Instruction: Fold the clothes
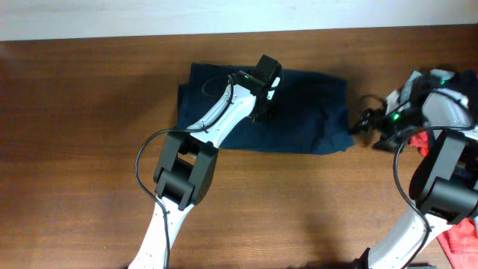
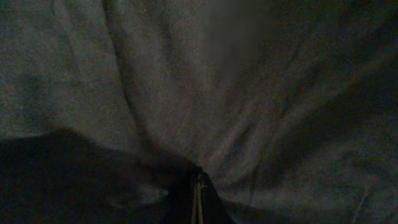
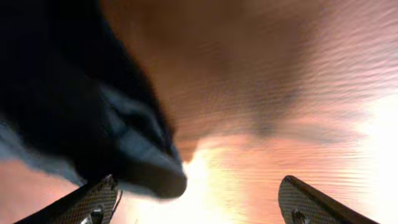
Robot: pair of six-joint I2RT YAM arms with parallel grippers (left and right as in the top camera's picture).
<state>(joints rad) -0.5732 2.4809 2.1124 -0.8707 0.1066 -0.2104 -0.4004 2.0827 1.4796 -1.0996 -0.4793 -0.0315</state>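
The dark navy shorts (image 1: 306, 112) lie flat as a folded rectangle at the back middle of the wooden table (image 1: 75, 149). My left gripper (image 1: 263, 112) is down on the shorts' middle. In the left wrist view the fabric (image 2: 186, 81) fills the frame, its creases run to the fingertips (image 2: 198, 199), and the fingers are shut together on it. My right gripper (image 1: 364, 125) is just off the shorts' right edge. In the right wrist view its fingers (image 3: 199, 205) are wide open and empty. A corner of the shorts (image 3: 74, 106) lies by the left finger.
Red cloth (image 1: 461, 237) and other garments (image 1: 448, 82) lie heaped at the table's right edge behind the right arm. A pale strip (image 1: 149, 15) runs along the table's far edge. Bare wood (image 3: 280, 74) lies under the right gripper.
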